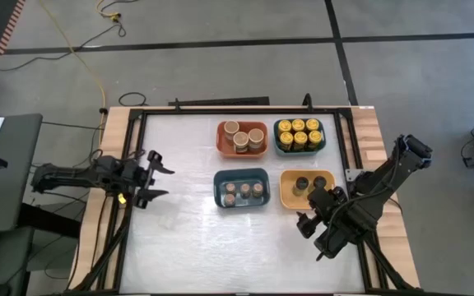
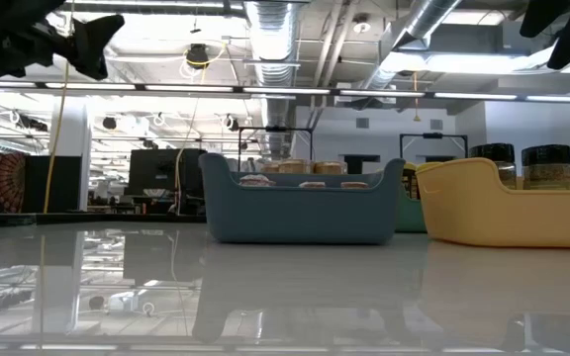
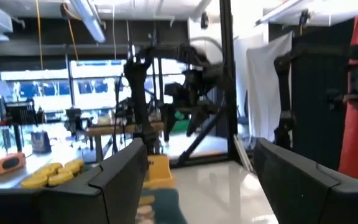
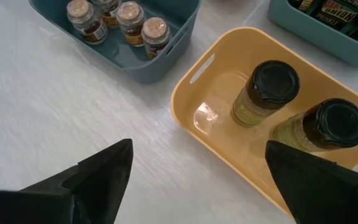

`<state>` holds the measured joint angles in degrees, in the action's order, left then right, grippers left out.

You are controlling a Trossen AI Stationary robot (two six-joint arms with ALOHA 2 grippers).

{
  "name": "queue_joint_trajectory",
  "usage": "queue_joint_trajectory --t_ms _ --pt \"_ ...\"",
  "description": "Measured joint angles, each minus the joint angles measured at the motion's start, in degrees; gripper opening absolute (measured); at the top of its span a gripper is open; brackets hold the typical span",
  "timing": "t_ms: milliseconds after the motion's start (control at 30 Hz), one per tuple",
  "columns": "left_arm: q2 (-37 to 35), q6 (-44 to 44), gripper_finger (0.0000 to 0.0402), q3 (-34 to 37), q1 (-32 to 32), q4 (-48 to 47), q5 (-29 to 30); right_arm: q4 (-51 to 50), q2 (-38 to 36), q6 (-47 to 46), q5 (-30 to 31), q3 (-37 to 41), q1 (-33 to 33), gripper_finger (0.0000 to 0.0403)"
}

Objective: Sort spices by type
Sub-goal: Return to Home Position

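Observation:
Four bins stand on the white table and hold the spices upright. The orange bin [image 1: 242, 138] has tan-lidded jars. The teal bin [image 1: 299, 136] has yellow-lidded jars. The blue bin [image 1: 242, 190] has small brown-topped jars [image 4: 120, 18]. The yellow bin [image 4: 185, 106] has two dark-topped jars [image 4: 272, 84]. My left gripper [image 1: 156, 177] hangs open at the table's left edge, far from the bins, with nothing between its fingers [image 3: 123, 180]. My right gripper [image 4: 207, 186] hovers open above the table just in front of the yellow bin, slanting down toward it.
A dark metal frame [image 1: 220, 107] and wooden side strips [image 1: 375, 140] border the table. The white tabletop [image 1: 179, 238] stretches left of and in front of the bins. In the low view the blue bin [image 2: 300, 203] and the yellow bin [image 2: 513, 203] stand side by side.

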<state>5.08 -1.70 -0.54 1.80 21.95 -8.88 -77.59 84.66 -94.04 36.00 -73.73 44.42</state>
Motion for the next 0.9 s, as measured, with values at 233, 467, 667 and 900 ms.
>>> queue_joint_trajectory --t_ms 233,467,667,900 --pt "-4.72 2.38 0.0282 0.07 0.00 -7.12 -0.63 0.05 0.00 0.01 -0.01 0.00 0.00 0.0392" --pt "-4.88 5.94 0.0282 0.11 -0.02 -17.33 -0.86 -0.03 0.00 0.04 0.01 0.00 0.00 0.0392" --pt "-4.88 2.85 0.0282 0.11 -0.02 -18.72 2.79 0.02 0.00 0.03 -0.01 0.00 0.00 0.0392" --pt "-4.85 3.83 0.0282 0.15 -0.02 -19.56 6.14 0.04 0.00 0.02 -0.01 0.00 0.00 0.0392"
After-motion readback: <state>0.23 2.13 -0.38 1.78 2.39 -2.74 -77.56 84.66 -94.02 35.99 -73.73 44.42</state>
